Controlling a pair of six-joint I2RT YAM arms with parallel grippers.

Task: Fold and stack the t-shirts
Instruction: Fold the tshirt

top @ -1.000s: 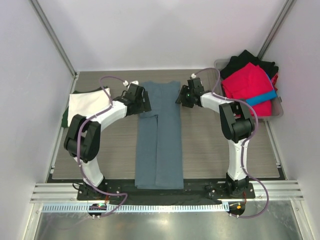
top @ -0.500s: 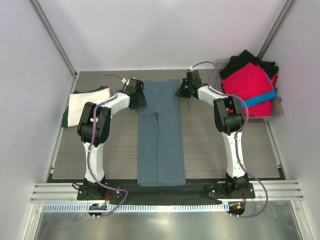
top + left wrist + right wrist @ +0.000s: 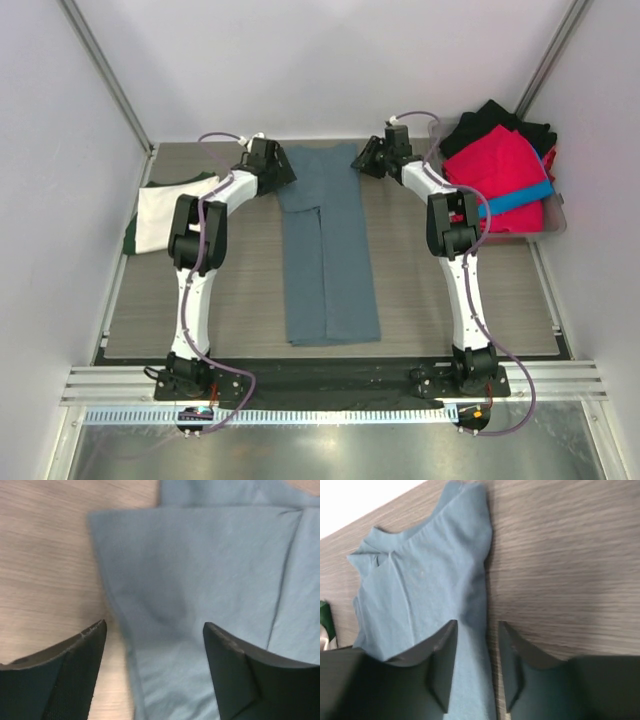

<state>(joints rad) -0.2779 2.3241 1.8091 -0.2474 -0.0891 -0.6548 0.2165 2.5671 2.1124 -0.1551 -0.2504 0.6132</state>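
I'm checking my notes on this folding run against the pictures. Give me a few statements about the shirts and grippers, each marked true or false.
1. The blue-grey shirt lies folded into a long strip in the middle of the table. True.
2. The left gripper is clamped on a red shirt. False: its jaws stand open over the blue-grey shirt's edge.
3. The cream-white shirt sits in the bin. False: it lies at the table's left, on the dark green shirt; the bin holds red, black and bright blue cloth.
4. The right gripper is at the blue-grey shirt's collar end. True.
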